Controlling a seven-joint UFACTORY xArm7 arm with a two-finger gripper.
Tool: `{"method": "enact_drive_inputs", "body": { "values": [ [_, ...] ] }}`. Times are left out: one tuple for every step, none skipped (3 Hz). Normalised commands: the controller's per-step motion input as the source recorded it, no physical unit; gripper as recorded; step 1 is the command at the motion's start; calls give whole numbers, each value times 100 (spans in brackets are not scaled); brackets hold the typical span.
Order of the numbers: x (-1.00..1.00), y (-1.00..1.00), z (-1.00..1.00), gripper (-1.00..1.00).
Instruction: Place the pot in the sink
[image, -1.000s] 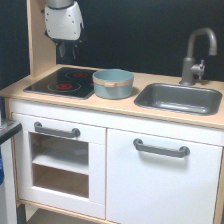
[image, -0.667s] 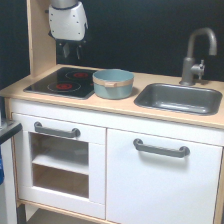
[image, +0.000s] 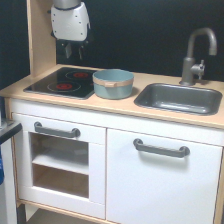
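Currently resting upright on the worktop (image: 150, 107): pot (image: 113, 83), touching the stovetop (image: 62, 82) edge, near the sink (image: 180, 98) but outside it; likely light, rigid, hollow plastic or thin metal, smooth-walled, so liable to slip or tip if pinched off-centre; best taken by 1 wall at the tan rim, jaws straddling it; gripper (image: 72, 51) hanging above the stovetop, apart from the pot, empty; jaw opening cannot be determined.
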Motion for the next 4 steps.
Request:
{"method": "enact_drive_inputs", "body": {
  "values": [
    [30,-13,100,92],
    [15,19,100,92],
    [65,-13,66,89],
    [70,-22,100,100]
  ]
}}
